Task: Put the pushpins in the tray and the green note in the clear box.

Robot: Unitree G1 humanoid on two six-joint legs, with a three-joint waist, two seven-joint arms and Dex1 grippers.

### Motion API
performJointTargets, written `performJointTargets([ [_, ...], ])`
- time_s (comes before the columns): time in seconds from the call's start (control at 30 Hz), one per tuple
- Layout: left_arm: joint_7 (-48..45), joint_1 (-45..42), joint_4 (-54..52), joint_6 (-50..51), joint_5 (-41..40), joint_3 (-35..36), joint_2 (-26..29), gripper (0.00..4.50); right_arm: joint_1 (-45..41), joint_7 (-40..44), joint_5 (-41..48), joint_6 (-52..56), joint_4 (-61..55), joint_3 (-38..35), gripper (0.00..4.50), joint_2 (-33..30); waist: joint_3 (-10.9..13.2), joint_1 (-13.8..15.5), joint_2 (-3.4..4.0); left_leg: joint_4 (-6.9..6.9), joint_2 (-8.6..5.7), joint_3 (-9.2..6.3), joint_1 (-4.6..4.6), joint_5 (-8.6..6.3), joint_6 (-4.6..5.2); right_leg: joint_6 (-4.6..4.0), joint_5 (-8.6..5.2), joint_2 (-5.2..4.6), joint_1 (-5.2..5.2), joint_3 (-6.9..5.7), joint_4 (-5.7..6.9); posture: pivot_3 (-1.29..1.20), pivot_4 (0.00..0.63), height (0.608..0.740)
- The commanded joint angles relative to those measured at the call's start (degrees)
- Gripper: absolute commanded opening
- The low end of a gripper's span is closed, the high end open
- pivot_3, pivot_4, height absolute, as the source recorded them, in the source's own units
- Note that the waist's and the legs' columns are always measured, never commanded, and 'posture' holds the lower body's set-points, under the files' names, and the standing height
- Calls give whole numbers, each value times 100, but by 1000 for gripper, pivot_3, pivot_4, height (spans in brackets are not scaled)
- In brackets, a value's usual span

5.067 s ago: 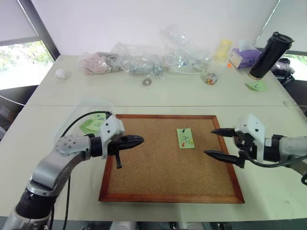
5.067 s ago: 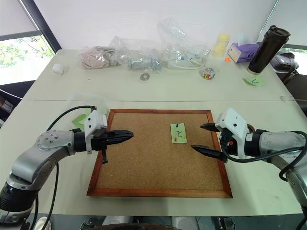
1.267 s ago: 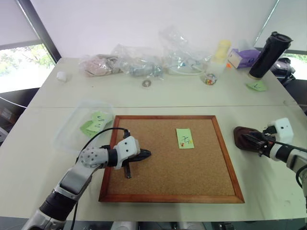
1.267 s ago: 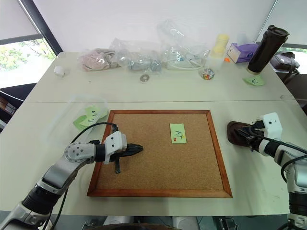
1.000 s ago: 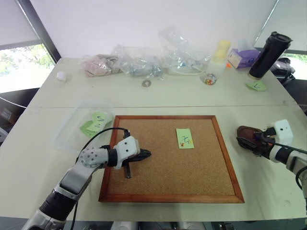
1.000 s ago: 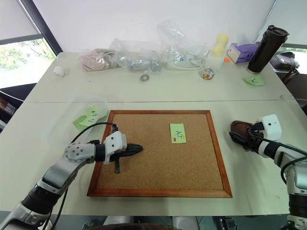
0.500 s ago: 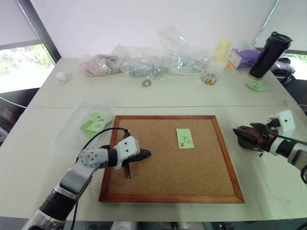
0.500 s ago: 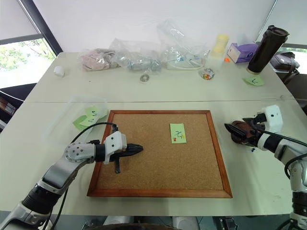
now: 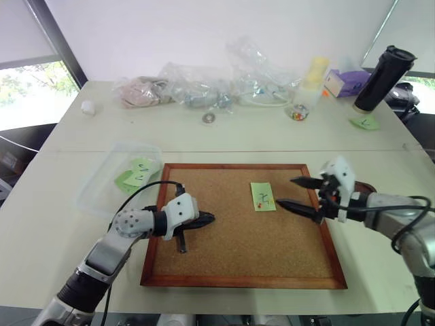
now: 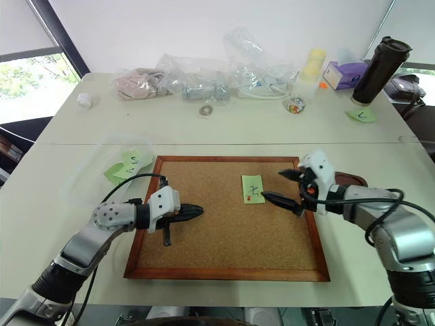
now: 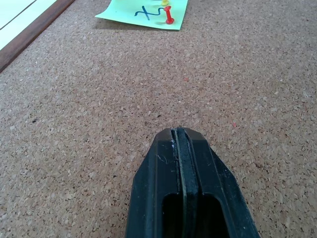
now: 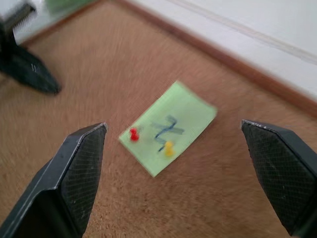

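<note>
The cork board (image 9: 241, 224) is in front of plastic bags (image 9: 204, 85). The right gripper (image 9: 295, 193), spread, has been moved off the tray (image 10: 350, 180), possibly empty; the left gripper (image 9: 204, 219) stays closed.

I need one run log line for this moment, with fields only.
left gripper: shut, over cork board | right gripper: open, beside green note | pushpins: in note | tray: behind right gripper

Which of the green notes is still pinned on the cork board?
The green note in front of the open right gripper, held by two pushpins. The other green notes lie loose in the clear box beside the board and by the black tumbler.
</note>
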Motion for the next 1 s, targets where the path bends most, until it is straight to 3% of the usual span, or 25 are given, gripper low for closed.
performJointTargets([
  [0.03, -21, 94, 193, 103, 264, -206, 47, 0, -108, 74, -263, -430, 142, 261, 4450, 158, 0, -1, 0, 0, 0, 0, 1, 0, 0, 0, 0, 0, 0, -1, 1, 0, 150, 740],
  [0.3, 5, 158, 197, 99, 311, -246, 36, 0, -297, 142, -622, -849, 654, 556, 4450, 373, 0, -1, 1, 2, 0, -1, 2, 0, -1, 0, 0, 1, 1, -1, 2, 0, 150, 740],
  [0.33, 0, 176, 215, 73, 315, -236, 42, 0, -307, 150, -650, -874, 693, 563, 4224, 392, 0, -2, 1, 2, 0, -2, 2, 0, -1, 0, 0, 1, 1, -2, 2, 0, 150, 740],
  [0.4, -20, 216, 260, 6, 316, -208, 65, 0, -316, 158, -705, -920, 749, 585, 3675, 425, 0, -3, 1, 2, 0, -1, 2, 0, -1, 0, 0, 1, 1, -1, 2, 0, 150, 740],
  [0.63, -41, 235, 394, -174, 355, -196, 71, 0, -290, 180, -916, -1035, 851, 720, 99, 462, -1, -6, 1, 2, 0, -2, 2, 0, -1, 0, 0, 0, 0, -2, 2, 0, 150, 740],
  [1.0, -39, 270, 571, -373, 469, -307, 19, 0, -423, -32, -428, -601, 392, 121, 99, 552, -1, -3, 2, 2, 0, -2, 2, 0, -1, 0, 0, -1, 1, -1, 2, 0, 150, 740],
])
